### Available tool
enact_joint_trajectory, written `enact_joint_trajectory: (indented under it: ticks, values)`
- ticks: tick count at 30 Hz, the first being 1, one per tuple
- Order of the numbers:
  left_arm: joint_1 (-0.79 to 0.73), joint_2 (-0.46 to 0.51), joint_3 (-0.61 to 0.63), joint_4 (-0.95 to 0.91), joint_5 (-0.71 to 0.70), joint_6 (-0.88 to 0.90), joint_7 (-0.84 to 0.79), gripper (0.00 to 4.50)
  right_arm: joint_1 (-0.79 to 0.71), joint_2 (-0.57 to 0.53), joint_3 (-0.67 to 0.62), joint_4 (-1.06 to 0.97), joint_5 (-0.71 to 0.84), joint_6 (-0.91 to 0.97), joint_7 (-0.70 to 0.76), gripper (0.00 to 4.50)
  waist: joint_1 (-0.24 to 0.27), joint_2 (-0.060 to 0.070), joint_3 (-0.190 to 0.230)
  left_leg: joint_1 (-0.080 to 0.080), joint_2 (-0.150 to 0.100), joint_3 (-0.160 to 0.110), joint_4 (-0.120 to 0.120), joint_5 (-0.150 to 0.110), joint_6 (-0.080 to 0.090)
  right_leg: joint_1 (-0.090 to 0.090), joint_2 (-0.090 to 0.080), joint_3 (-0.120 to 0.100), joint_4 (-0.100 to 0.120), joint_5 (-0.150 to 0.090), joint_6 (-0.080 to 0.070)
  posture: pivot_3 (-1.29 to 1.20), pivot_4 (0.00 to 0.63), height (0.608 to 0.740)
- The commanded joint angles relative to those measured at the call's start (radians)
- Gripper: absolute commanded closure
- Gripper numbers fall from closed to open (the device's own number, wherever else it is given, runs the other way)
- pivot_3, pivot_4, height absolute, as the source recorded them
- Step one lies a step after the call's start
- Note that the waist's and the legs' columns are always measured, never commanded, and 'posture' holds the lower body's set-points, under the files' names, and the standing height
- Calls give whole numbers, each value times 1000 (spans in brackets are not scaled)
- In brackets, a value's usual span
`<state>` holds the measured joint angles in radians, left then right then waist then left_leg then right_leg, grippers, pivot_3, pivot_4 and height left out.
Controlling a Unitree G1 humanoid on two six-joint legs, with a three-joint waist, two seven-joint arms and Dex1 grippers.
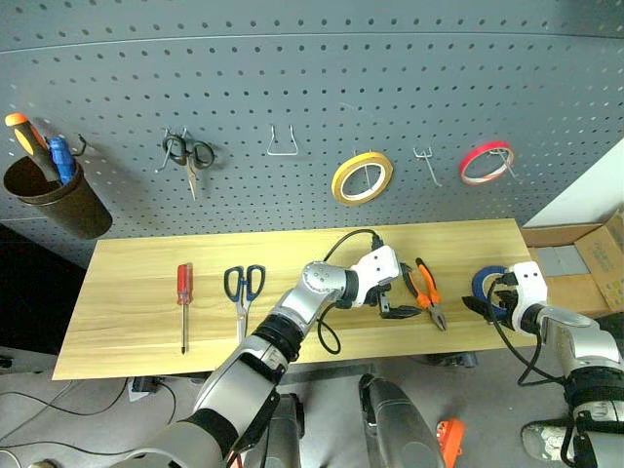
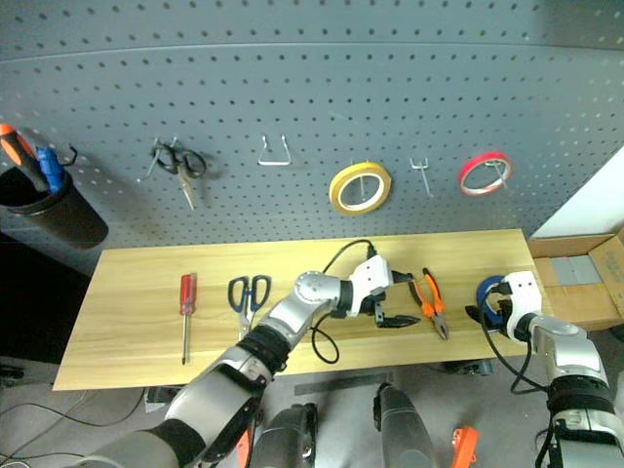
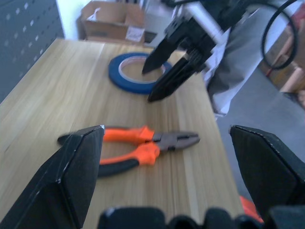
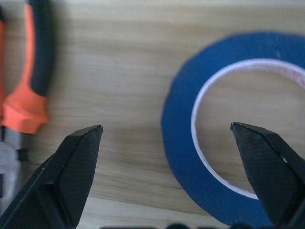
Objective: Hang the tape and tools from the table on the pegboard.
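On the table (image 1: pixel 136 322) lie a red-handled screwdriver (image 1: pixel 183 292), blue-handled scissors (image 1: pixel 244 286), orange-and-black pliers (image 1: pixel 429 294) and the blue tape (image 1: pixel 485 278) near the right end. My left gripper (image 1: pixel 398 300) reaches across to the right and is open, its fingers just left of the pliers (image 3: pixel 143 145), touching nothing. My right gripper (image 1: pixel 485 302) is open too, low over the tape's (image 4: pixel 178 143) near rim, with the rim between its fingers. The left wrist view shows the right gripper (image 3: pixel 150 85) over the tape (image 3: pixel 121 78). The pegboard (image 1: pixel 312 88) rises behind the table.
On the pegboard hang small black scissors (image 1: pixel 187 154), a yellow roll (image 1: pixel 362 177), a red roll (image 1: pixel 486 162) and a dark cup (image 1: pixel 54 195) with screwdrivers. Two hooks (image 1: pixel 283 143) (image 1: pixel 425 164) hang bare. Cardboard boxes (image 1: pixel 575 263) stand past the table's right end.
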<state>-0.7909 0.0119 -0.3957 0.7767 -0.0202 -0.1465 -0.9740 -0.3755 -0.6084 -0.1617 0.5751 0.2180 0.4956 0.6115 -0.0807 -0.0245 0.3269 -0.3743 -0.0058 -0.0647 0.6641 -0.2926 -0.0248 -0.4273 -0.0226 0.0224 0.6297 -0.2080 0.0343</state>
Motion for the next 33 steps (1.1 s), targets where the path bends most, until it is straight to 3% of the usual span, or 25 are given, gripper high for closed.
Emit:
enact_joint_trajectory:
  ticks: [1,2,5,15,20,29,33]
  values:
    - [-23,-32,10,6,6,-32,-12,15,-34,-1,-19,78,7,-12,19,0,-1,-1,2,0,0,0,1,0,0,-1,0,0,0,0,1,-111,373,740]
    - [-23,-38,10,6,8,-32,-14,15,-44,0,-16,99,5,-15,24,0,-1,-2,3,0,0,0,1,0,0,-1,-1,0,0,1,1,-109,373,740]
    - [-19,-49,9,-4,10,-30,-22,0,-65,2,-12,141,0,-30,41,637,-1,-5,5,0,0,0,1,0,0,-1,-1,0,0,1,2,-106,374,740]
    - [-20,-50,21,-7,16,-30,-45,0,-85,1,15,166,-30,-80,65,4077,-2,-5,5,0,0,0,1,0,0,-1,-1,0,0,1,3,-102,346,740]
    - [14,-41,30,-71,-3,29,-60,0,-8,-5,36,70,-75,-139,48,4142,-1,-4,4,0,0,0,1,0,0,-1,-1,0,0,1,3,-104,308,740]
    - [360,126,55,-693,-103,355,-47,0,481,57,60,-743,-215,-261,-161,4142,-4,11,-6,-14,-1,3,3,3,-6,-25,-7,9,15,0,5,-169,234,740]
    - [503,201,118,-945,-171,518,20,0,582,97,127,-932,-362,-359,-268,4142,-10,9,-21,-8,-2,12,4,4,-8,-23,-4,20,15,1,18,-179,202,740]
